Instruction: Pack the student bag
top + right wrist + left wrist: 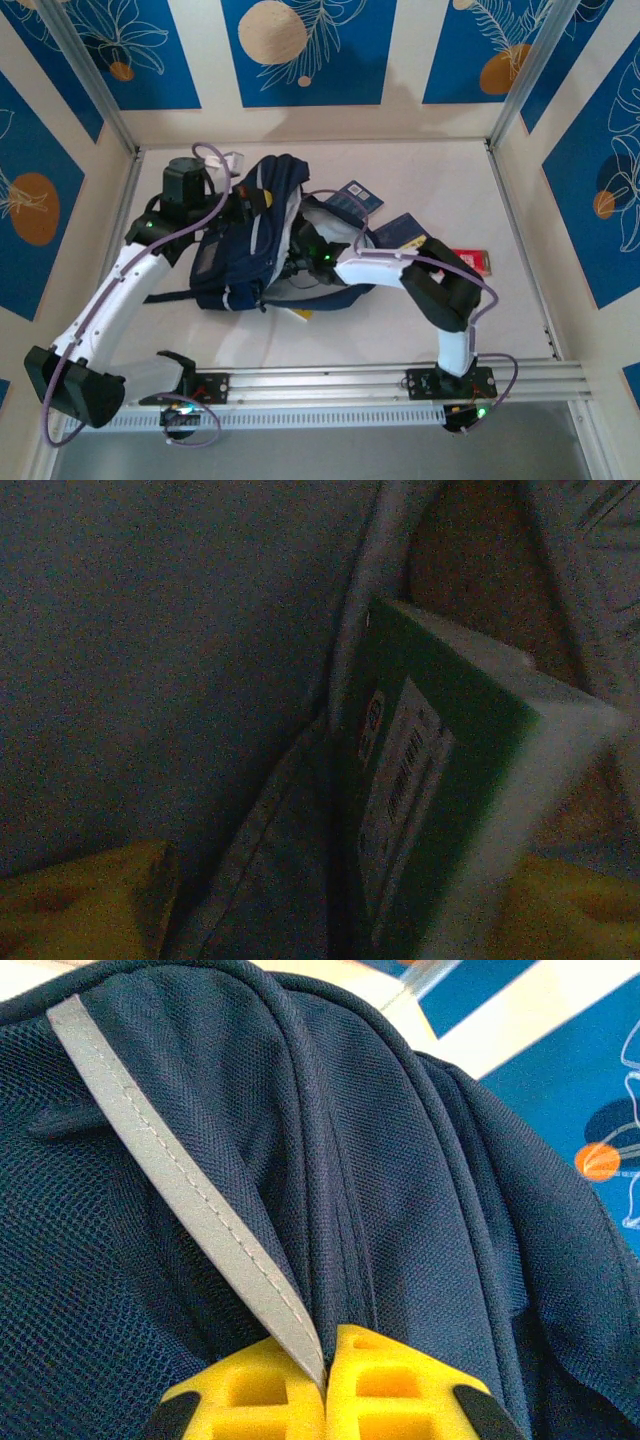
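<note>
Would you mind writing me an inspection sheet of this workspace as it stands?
Surface: white table, no spills seen.
Job's things: student bag lying open; green-and-white box inside it.
Clutter: dark booklets and a red pack beside the bag.
Grippers: left gripper shut on the bag at its grey stripe; right gripper inside the bag, fingers spread, box between them.
Cables: purple cables looped along both arms.
Surroundings: blue-and-cream patterned walls, metal frame posts.

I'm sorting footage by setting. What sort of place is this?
Probably a purpose-built robot test cell, not a real classroom: a white tabletop boxed in by blue leaf-print wall panels between aluminium frame posts, with a metal mounting rail along its near edge.
</note>
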You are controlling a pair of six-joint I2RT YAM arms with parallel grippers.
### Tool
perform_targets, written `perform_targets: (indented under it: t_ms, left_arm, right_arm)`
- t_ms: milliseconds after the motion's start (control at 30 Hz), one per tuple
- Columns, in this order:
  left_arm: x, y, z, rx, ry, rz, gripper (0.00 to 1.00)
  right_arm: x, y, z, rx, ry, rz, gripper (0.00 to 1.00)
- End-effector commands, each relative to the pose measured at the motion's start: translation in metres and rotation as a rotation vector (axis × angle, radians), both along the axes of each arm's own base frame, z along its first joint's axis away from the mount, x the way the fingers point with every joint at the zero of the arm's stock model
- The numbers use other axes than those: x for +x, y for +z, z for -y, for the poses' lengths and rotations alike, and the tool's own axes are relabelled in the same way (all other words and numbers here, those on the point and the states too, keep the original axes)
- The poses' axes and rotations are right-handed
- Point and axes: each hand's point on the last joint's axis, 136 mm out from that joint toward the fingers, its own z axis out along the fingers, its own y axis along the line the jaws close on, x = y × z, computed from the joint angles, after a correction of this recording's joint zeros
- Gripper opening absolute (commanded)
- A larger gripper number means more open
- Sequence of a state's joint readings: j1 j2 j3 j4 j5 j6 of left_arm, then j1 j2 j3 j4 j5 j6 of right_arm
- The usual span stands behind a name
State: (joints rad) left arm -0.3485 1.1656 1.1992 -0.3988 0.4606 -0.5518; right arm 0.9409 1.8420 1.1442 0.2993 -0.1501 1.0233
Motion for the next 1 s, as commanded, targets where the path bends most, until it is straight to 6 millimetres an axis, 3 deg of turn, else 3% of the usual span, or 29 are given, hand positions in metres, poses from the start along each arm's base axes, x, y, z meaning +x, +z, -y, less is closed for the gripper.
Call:
perform_targets:
  t_ms: [0, 200, 333, 667, 967]
  left_arm:
    - [0.019, 0.057, -0.031, -0.044, 0.146, 0.232, 0.00]
    - [0.032, 0.052, -0.060, -0.037, 0.277, 0.214, 0.00]
    - [0.040, 0.044, -0.076, -0.030, 0.352, 0.197, 0.00]
    - [0.055, 0.037, -0.100, 0.055, 0.463, 0.197, 0.00]
    - [0.074, 0.022, -0.164, 0.254, 0.780, 0.164, 0.00]
  right_arm:
    - [-0.001, 0.052, 0.016, 0.014, -0.014, 0.166, 0.78]
    - [0.017, 0.056, 0.063, -0.119, -0.157, 0.156, 0.76]
    - [0.031, 0.066, 0.097, -0.112, -0.239, 0.169, 0.75]
    - [0.038, 0.073, 0.137, -0.126, -0.260, 0.137, 0.69]
    - [0.036, 0.071, 0.169, -0.162, -0.288, 0.151, 0.69]
